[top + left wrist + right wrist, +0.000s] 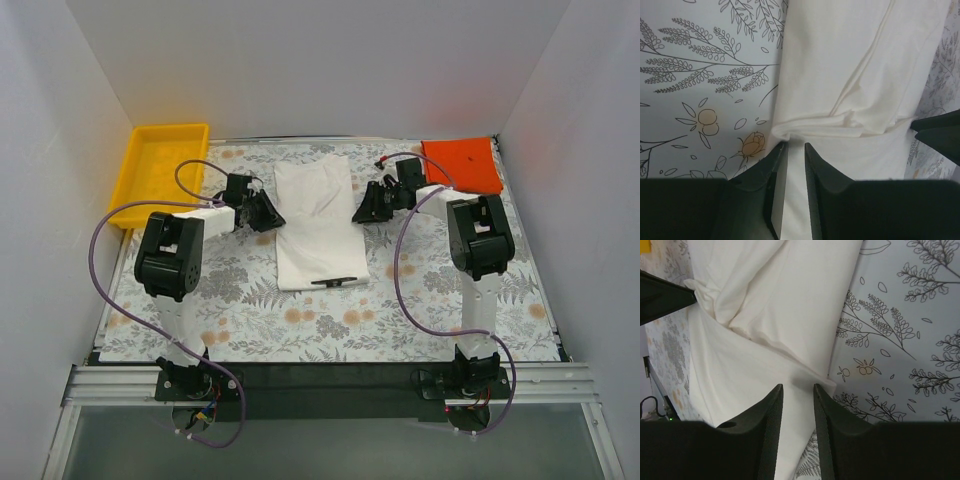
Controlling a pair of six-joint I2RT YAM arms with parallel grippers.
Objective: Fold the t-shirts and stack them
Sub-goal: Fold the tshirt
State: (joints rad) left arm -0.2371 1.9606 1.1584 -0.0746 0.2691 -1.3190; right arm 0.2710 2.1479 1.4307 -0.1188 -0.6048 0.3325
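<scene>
The white t-shirt [318, 225] lies folded into a long strip in the middle of the floral table cover, with a bit of black print [335, 283] at its near edge. My left gripper [268, 213] is at its left edge, halfway along. In the left wrist view the left gripper [795, 146] has its jaws nearly together with white cloth [860, 75] between them. My right gripper [362, 212] is at the right edge, and in its wrist view the right gripper [797, 386] has narrow jaws over the cloth's edge [765, 315]. The orange-red t-shirt [462, 166] lies folded at the back right.
A yellow tray [170, 128] stands at the back left corner. White walls close in the table on three sides. The other arm's finger shows at the edge of each wrist view, the right one [940, 135] and the left one [665, 297].
</scene>
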